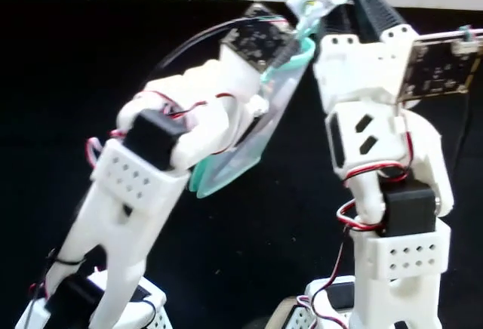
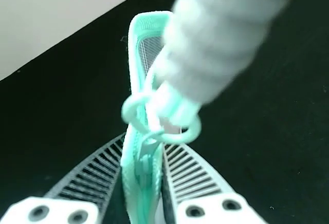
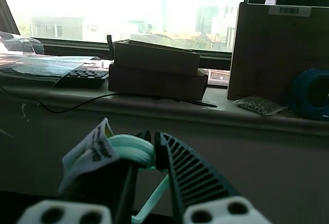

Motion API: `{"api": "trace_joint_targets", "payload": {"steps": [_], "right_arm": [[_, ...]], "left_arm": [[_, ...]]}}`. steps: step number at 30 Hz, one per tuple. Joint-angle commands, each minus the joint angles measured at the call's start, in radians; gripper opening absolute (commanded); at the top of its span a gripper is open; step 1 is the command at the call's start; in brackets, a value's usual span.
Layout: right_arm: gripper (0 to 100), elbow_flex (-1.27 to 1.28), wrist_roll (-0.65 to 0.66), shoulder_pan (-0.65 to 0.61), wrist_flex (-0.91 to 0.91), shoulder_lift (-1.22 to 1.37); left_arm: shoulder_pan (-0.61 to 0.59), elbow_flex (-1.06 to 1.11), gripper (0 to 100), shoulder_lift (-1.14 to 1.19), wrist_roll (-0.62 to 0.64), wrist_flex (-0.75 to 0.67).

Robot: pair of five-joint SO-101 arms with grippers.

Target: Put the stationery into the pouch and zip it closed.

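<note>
Currently, the pouch (image 1: 260,136) is held above the black table (image 1: 60,80), well apart from the surface, and is slanted between the two arms. The left arm (image 1: 143,170) is inclined upward to meet the pouch from the side. The right arm (image 1: 385,178) is raised upright, with its wrist bent over the pouch's upper end.

The pouch is see-through with a mint border. Whether the stationery lies inside cannot be determined.

The left gripper (image 2: 144,143) is clenched on the mint zipper edge, one jaw on each side. By this grasp the pouch body is anchored against any pull along the zipper. The right gripper (image 3: 150,139) is clamped on a mint loop (image 3: 131,152) at the upper end, just beside a white label (image 3: 90,149). With only one hold on the edge, the zipper line cannot be judged to be kept taut and straight, as is required for a slider to travel without bunching.

A mint ring (image 2: 126,112) is seen on the zipper edge just beyond the left jaws. It is judged to belong to the pull, as is the loop.

The step in hand is judged to be the zipping. How far the zipper is shut cannot be determined. Should the pull be applied obliquely, the edge may be dragged out of the left jaws.
</note>
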Motion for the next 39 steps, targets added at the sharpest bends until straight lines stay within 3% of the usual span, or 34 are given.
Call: {"api": "trace_joint_targets", "payload": {"steps": [1, 8, 16, 31, 34, 39], "right_arm": [[0.5, -0.05, 0.009, 0.071, -0.004, -0.022], [0.5, -0.048, 0.003, 0.173, -0.005, -0.021], [0.5, -0.041, 0.002, 0.236, -0.058, -0.01], [0.5, 0.259, 0.008, 0.239, -0.068, -0.015], [0.5, 0.374, 0.009, 0.283, -0.182, -0.012], [0.5, 0.575, 0.011, 0.364, -0.535, -0.008]], "left_arm": [[-0.064, -0.03, 1, -0.094, -0.014, 0.048], [-0.124, -0.028, 1, -0.17, -0.014, 0.146], [-0.119, -0.028, 1, -0.268, -0.094, 0.374], [-0.157, -0.028, 1, -0.472, -0.089, 0.417], [-0.156, 0.007, 1, -0.496, -0.089, 0.419], [-0.151, 0.124, 1, -0.541, -0.095, 0.419]]}}
